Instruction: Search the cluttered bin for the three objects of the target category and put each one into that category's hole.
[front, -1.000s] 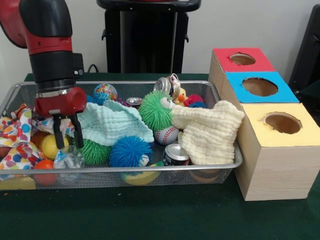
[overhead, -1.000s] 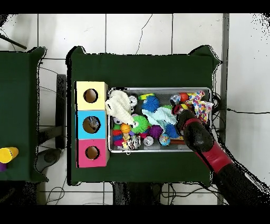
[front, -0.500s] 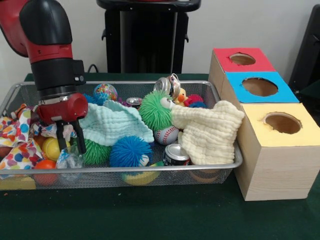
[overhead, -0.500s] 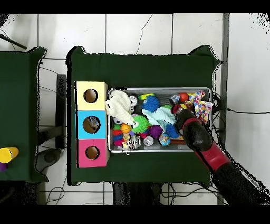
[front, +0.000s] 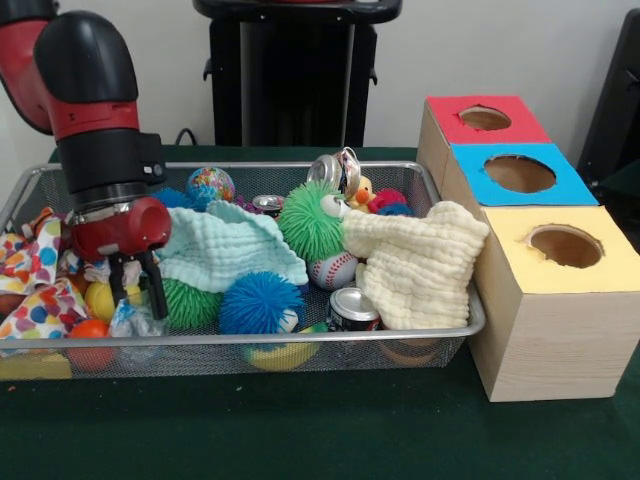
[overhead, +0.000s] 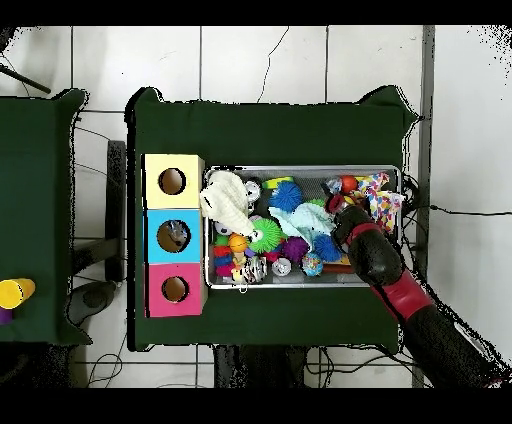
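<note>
A crushed clear bottle (front: 133, 322) lies directly under the hand (front: 135, 298) at the bin's (front: 300, 338) front rim, crinkled, glinting and nearly colourless. In the front view the two dark fingers (front: 157, 296) hang spread apart, one on either side above the bottle, with nothing between them; whether the tips touch the plastic I cannot tell. Beside the hand sit a yellow ball (front: 102, 297) and a green spiky ball (front: 190, 302), with a pale green cloth (front: 228, 248) just behind. The step looks like the reach for a grasp: next the hand would need to sink around the bottle and clench without snagging its neighbours, then carry it to one of the holes in the coloured boxes (front: 520, 172).

From overhead, the arm (overhead: 385, 270) covers the hand, but the bottle is partly visible.
</note>
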